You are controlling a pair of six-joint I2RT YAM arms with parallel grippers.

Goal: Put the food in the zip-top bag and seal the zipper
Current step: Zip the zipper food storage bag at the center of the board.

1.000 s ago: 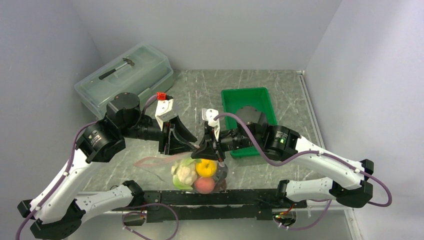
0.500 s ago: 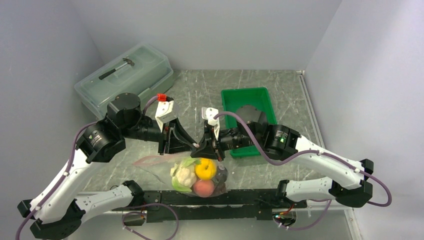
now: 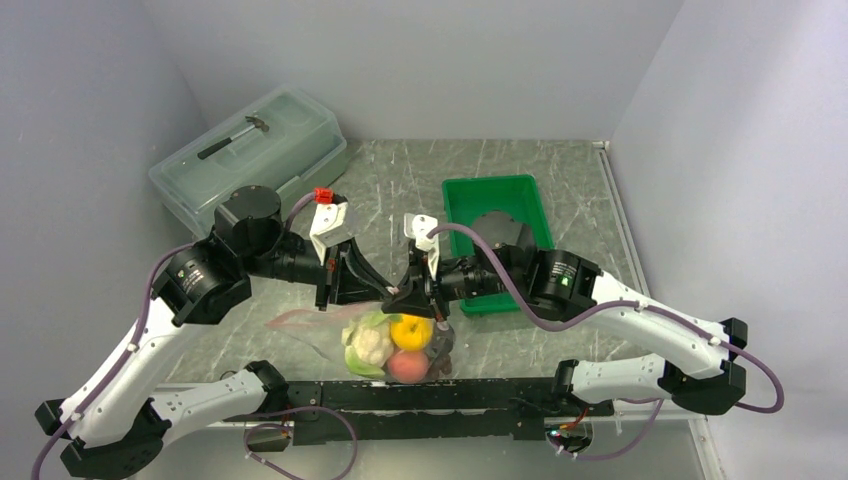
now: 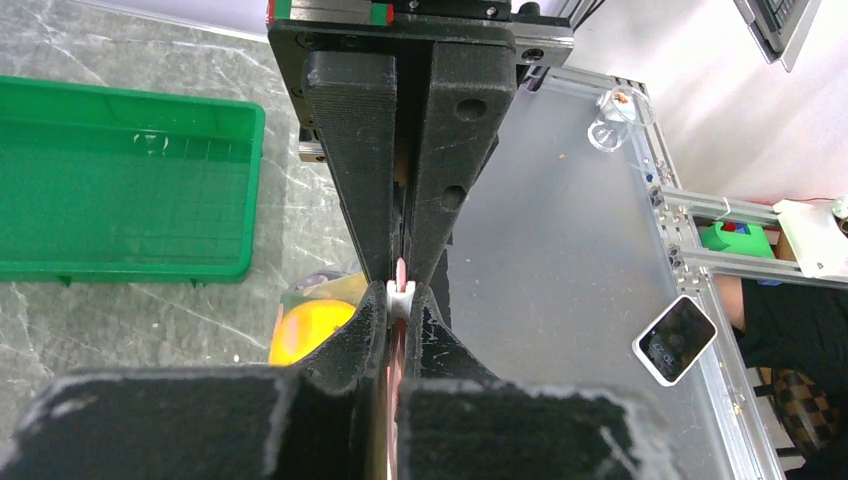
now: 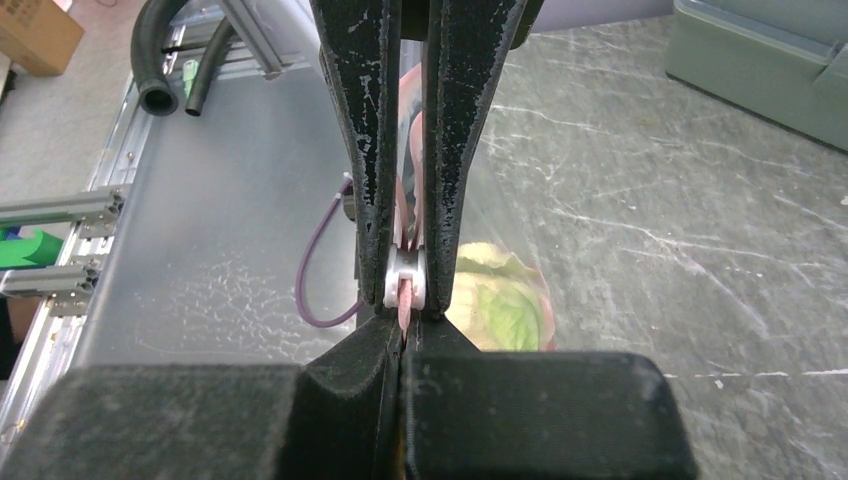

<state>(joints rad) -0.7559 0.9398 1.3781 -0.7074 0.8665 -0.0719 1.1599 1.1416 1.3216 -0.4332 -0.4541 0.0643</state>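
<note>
The clear zip-top bag [image 3: 330,328] hangs from both grippers near the table's front edge. It holds a yellow bell pepper, a white cauliflower [image 3: 369,344], a pink-red peach [image 3: 406,367] and a dark piece at the right. My left gripper [image 3: 386,292] and right gripper [image 3: 414,298] meet tip to tip on the pink zipper [image 4: 401,270]. In the left wrist view my left gripper [image 4: 400,308] is shut on the zipper's white slider [image 4: 400,297]. In the right wrist view my right gripper [image 5: 403,328] is shut on the pink strip [image 5: 403,298] just behind the slider [image 5: 391,285].
A green tray [image 3: 470,195] stands behind the right arm. A large translucent lidded box [image 3: 250,150] with a hammer on its lid stands at the back left. The metal rail of the table's front edge [image 3: 420,392] runs just below the bag.
My left gripper has closed on the zipper. The bag with the food has stayed at about the same height.
</note>
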